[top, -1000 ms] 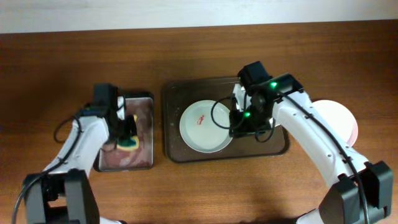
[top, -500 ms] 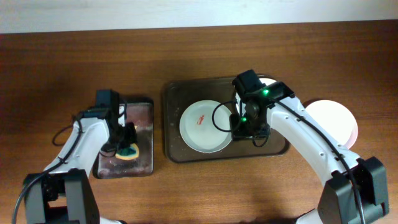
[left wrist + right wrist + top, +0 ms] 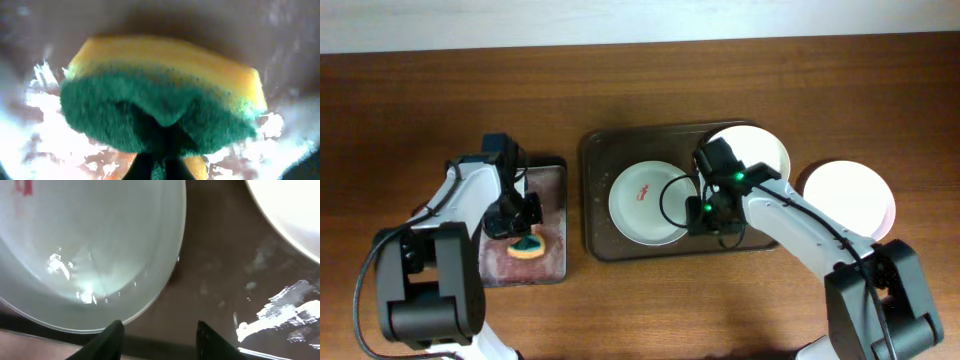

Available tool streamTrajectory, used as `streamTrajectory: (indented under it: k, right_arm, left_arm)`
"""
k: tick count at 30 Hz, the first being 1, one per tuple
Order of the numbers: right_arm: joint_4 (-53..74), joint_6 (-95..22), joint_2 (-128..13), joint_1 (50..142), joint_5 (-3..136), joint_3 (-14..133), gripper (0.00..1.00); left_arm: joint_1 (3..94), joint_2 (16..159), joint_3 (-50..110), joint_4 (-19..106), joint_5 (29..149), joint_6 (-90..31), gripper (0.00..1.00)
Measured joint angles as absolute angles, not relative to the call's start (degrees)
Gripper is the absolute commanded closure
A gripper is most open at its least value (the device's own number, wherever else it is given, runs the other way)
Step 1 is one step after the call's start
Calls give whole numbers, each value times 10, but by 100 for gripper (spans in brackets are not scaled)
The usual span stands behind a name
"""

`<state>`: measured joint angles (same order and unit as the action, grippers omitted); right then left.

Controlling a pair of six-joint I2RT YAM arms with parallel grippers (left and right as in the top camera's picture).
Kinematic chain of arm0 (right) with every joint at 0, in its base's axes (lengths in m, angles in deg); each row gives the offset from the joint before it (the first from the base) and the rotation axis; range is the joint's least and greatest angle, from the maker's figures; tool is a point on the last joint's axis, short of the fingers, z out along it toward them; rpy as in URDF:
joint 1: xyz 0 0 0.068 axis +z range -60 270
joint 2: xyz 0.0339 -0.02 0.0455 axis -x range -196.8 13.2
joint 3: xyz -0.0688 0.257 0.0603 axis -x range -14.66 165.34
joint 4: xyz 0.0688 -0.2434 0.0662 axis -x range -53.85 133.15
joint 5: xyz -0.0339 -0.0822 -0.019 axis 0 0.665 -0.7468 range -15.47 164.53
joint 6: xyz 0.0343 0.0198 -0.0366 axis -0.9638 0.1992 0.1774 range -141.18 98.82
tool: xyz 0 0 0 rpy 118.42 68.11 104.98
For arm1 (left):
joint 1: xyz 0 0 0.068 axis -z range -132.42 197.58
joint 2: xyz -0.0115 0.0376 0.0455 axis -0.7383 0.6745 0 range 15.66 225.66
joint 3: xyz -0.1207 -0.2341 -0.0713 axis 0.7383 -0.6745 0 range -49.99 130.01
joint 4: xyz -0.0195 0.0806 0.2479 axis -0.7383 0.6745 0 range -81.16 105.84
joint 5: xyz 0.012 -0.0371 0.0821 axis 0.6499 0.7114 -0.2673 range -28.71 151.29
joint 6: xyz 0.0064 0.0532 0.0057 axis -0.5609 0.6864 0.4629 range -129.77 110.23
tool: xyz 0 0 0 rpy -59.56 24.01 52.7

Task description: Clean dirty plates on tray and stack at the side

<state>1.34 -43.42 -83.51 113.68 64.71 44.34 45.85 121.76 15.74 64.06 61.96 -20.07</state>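
While the left hand (image 3: pixel 525 235) squeezes the sponge (image 3: pixel 160 95) over the small tray (image 3: pixel 555 200) at the left of the frame, the right hand (image 3: pixel 162 332) is about half open and holds nothing. It sits low by the edge of the smeared plate (image 3: pixel 645 203), in the middle of the brown tray (image 3: pixel 592 150). I think the job is about one third done. One white plate (image 3: pixel 848 195) lies on the counter (image 3: pixel 420 100) at the right. The second plate (image 3: pixel 752 148) is on the tray's upper right corner, and I cannot tell if it is clean. The red smear (image 3: pixel 22 187) needs wiping.
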Motion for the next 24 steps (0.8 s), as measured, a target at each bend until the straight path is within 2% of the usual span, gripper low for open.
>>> streamTrajectory:
  k: [6,12,15,20,24]
  right_arm:
    - [109,-476,-836,1137,644,403,76]
    - [147,-500,-851,1137,645,402,79]
    - [156,-512,-888,1137,642,410,96]
    - [135,-495,-892,1137,633,423,96]
    - [30,-447,-892,1137,673,469,96]
  left_arm:
    - [461,1193,229,707,620,-201,100]
    - [524,1090,246,704,628,-200,100]
    - [560,1083,246,693,630,-200,100]
    - [599,1083,246,674,631,-200,100]
    - [640,1083,246,620,667,-201,100]
